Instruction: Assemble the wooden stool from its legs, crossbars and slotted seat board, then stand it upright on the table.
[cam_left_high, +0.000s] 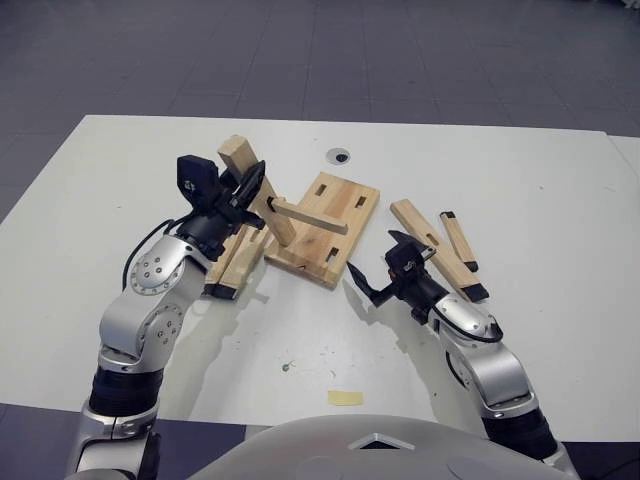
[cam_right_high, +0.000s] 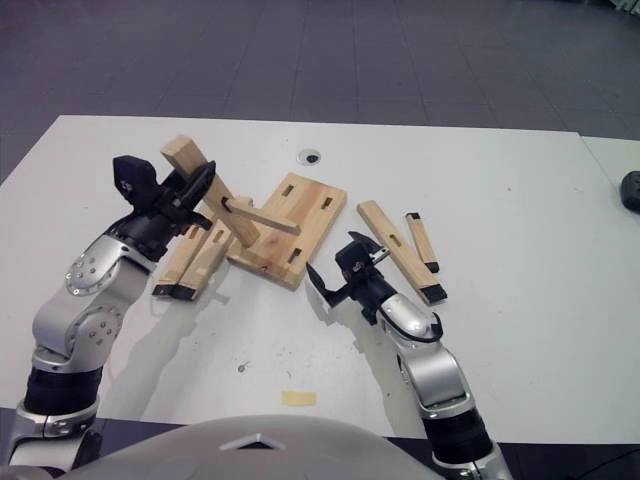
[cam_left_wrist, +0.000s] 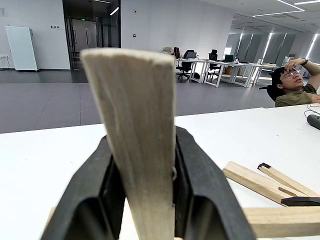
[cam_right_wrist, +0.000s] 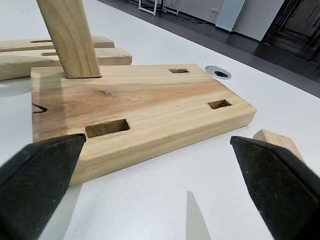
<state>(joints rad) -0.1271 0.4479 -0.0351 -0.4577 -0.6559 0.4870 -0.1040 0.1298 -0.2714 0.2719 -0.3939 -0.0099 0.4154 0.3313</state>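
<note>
The slotted seat board lies flat on the white table. A wooden leg stands tilted in its near-left slot, with a crossbar sticking out toward the right. My left gripper is opening around this leg near its top. My right gripper hovers open just off the board's near-right corner, its fingers facing the board's edge. Two more legs lie left of the board. A slotted leg and a thinner black-tipped piece lie to the right.
A round cable grommet sits in the table behind the board. A yellow sticky note lies near the front edge. A dark object rests at the far right edge. Open tabletop stretches on both sides.
</note>
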